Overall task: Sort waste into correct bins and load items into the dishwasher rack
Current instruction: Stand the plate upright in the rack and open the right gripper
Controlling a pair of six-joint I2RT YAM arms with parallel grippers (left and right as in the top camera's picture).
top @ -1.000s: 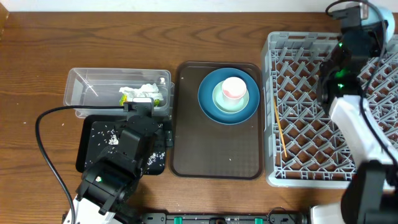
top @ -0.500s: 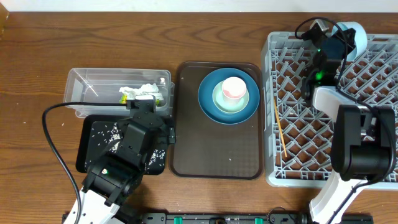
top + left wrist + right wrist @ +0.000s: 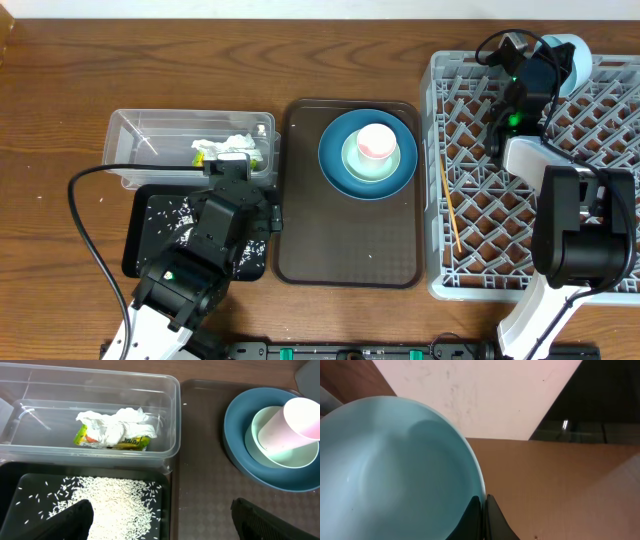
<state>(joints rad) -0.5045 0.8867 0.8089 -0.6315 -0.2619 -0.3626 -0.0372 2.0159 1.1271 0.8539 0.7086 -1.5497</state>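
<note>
Three dishes (image 3: 335,160) await racking, waste (image 3: 228,150) is binned; right hand (image 3: 481,502) pinches the blue bowl (image 3: 395,470) at the rack's (image 3: 480,240) one o'clock, left hand (image 3: 162,520) released.

a robotics lab staged as a dish station: cabled robot arms (image 3: 575,220) at a wooden table (image 3: 60,80) carrying a dishwasher rack (image 3: 480,230) and serving tray (image 3: 340,240).

The table (image 3: 60,80) was brown wood with a visible grain. Past it, the right wrist view showed a pale, faintly marked wall (image 3: 480,395).
</note>
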